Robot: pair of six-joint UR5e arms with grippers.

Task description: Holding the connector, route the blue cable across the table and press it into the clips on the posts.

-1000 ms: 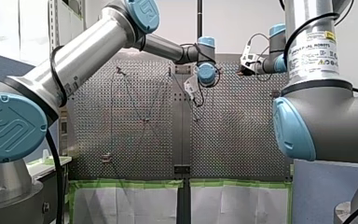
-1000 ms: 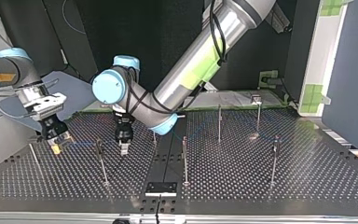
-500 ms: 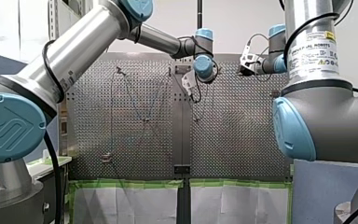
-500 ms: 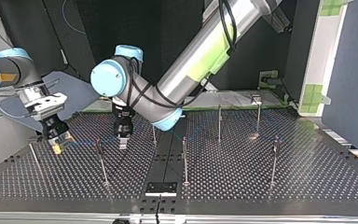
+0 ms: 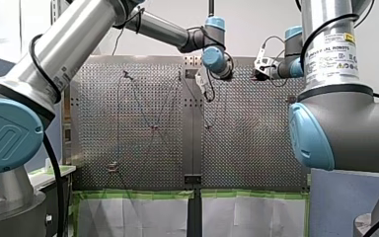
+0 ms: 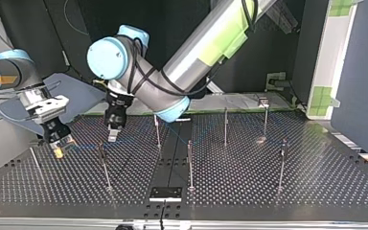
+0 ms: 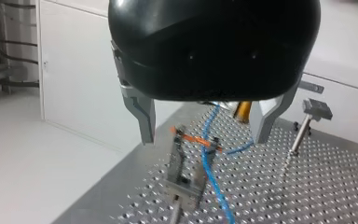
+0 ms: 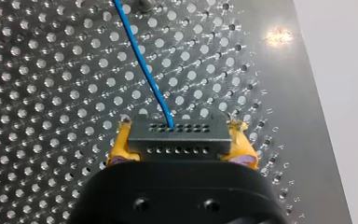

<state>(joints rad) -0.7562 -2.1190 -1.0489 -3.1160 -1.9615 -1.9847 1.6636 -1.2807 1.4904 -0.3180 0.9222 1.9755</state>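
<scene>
Over the last second the left claw rose off the surface and drew back from the post toward the top view's left. It had hung lower and closer to that post before. Its metal fingers stood spread with nothing between them. Below it, in the left wrist view, the blue cable ran past the clip, but whether it was seated there could not be told. The retreat suggested that the press at this post was done and the next clip was due. The right claw had not shifted. It stayed clenched on the connector between yellow pads, low at the top view's left, with the cable leading away across the holes.
</scene>
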